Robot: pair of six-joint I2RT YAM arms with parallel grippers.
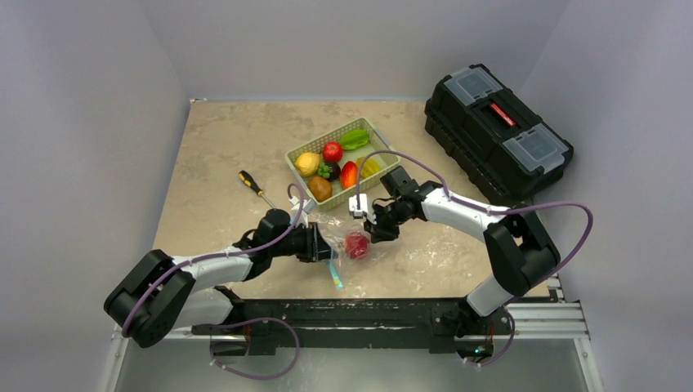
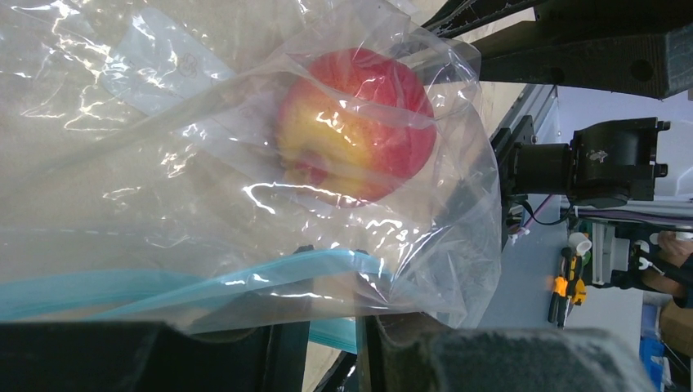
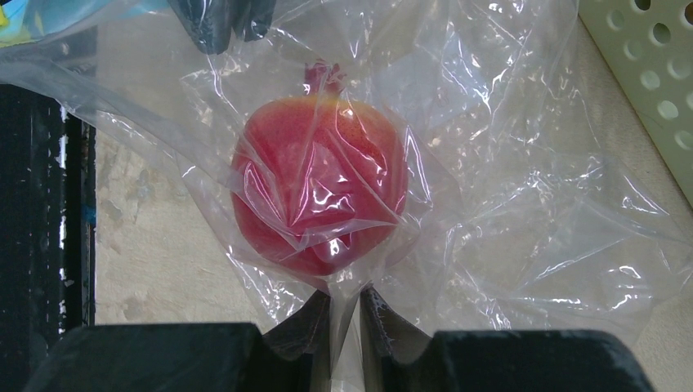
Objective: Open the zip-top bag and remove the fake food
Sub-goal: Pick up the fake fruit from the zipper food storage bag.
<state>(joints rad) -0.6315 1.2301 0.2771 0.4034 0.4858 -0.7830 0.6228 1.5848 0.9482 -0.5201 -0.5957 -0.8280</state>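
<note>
The right gripper point(image 3: 345, 325) is around a fold of the zip-top bag point(image 3: 523, 204), jaws nearly together, just below the red pomegranate point(image 3: 319, 196) lying inside. The left gripper point(image 2: 331, 359) is slightly open at the bag's edge by its blue zipper strip point(image 2: 163, 286). The bag is lying on the table point(image 1: 221, 147) near the green basket point(image 1: 384, 139).

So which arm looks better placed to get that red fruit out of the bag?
Probably right: the right tool is around a fold of the bag just beside the red fruit, while the left tool is slightly open near the zipper strip.
</note>
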